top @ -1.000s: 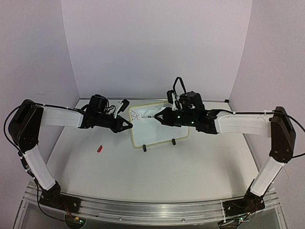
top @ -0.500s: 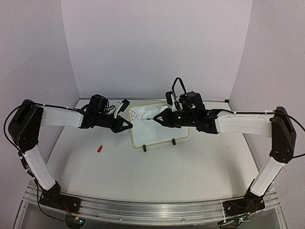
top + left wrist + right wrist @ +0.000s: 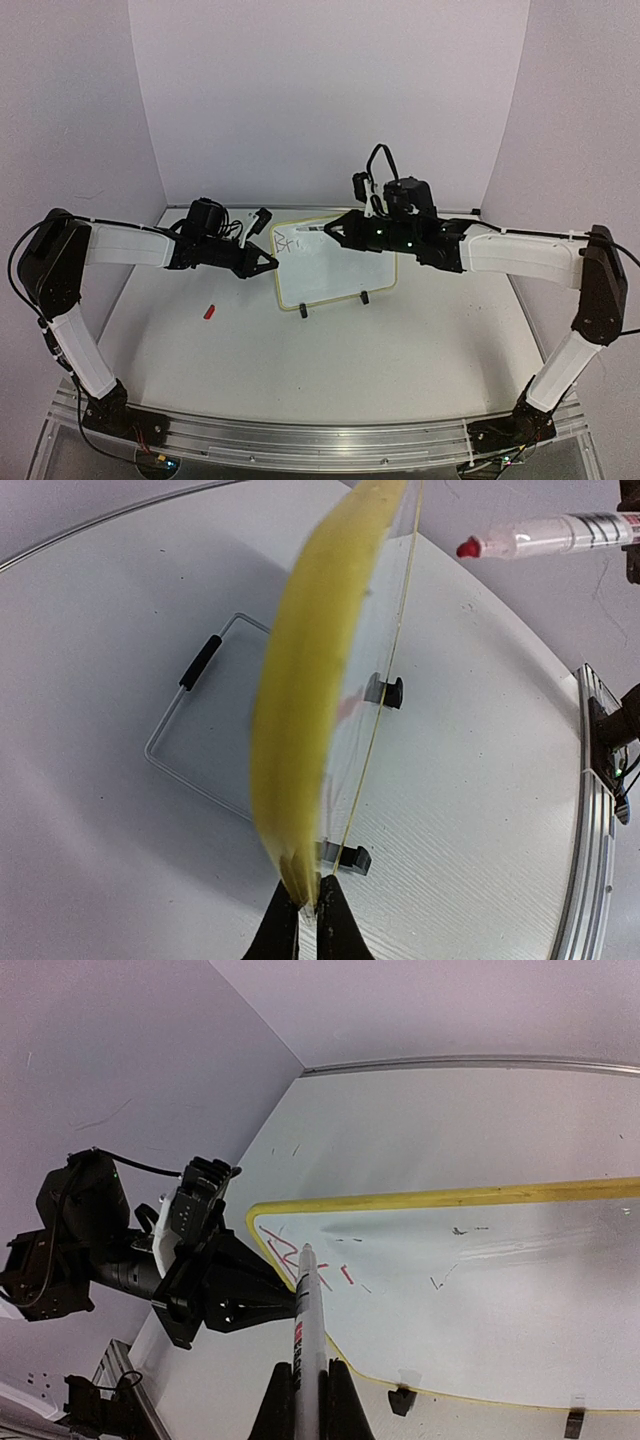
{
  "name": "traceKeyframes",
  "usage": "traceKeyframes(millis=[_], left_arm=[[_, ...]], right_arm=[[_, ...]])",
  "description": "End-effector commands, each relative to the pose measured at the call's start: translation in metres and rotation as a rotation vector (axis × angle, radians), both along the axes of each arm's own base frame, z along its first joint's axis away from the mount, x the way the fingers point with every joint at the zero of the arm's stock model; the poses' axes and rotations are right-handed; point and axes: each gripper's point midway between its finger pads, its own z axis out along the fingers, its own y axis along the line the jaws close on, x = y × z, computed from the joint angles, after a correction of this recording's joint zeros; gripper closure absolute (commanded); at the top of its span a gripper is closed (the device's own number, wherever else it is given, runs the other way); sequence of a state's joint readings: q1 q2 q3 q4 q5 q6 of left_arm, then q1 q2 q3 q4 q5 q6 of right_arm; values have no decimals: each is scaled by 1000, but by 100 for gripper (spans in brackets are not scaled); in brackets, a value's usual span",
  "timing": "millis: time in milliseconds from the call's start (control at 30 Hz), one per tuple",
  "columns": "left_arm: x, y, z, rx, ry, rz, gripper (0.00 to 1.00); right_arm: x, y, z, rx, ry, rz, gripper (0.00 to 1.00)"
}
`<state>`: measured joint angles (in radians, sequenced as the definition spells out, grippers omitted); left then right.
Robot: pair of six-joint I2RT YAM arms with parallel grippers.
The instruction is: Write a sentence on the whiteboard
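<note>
The whiteboard stands upright mid-table on two black clip feet. My left gripper is shut on its left edge; in the left wrist view its fingertips pinch the pale yellow rim. My right gripper is shut on a white marker with a red tip. The tip hovers a little off the board's face, near the top left corner. The sentence shows as a few red strokes in that corner.
A small red cap lies on the table left of the board. The silver wire stand lies flat on the table behind the board. Purple walls close in the back and sides, and a metal rail runs along the near edge.
My right arm has risen and drawn the marker up and slightly back from the board. The left gripper and the board have not moved.
</note>
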<state>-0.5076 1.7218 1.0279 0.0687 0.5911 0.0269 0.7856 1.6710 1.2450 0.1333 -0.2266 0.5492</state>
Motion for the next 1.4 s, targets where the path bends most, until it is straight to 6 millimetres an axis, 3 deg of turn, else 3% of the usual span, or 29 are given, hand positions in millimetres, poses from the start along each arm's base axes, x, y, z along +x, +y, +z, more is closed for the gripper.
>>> traceKeyframes(millis=[0,1367], left_arm=[[16,6,5,48,-50,52,100],[17,6,2,58,-47,49,100]], right_arm=[[12,3,18,18,-49,-21,100],[14,5,-14,-17,8,-27,100]])
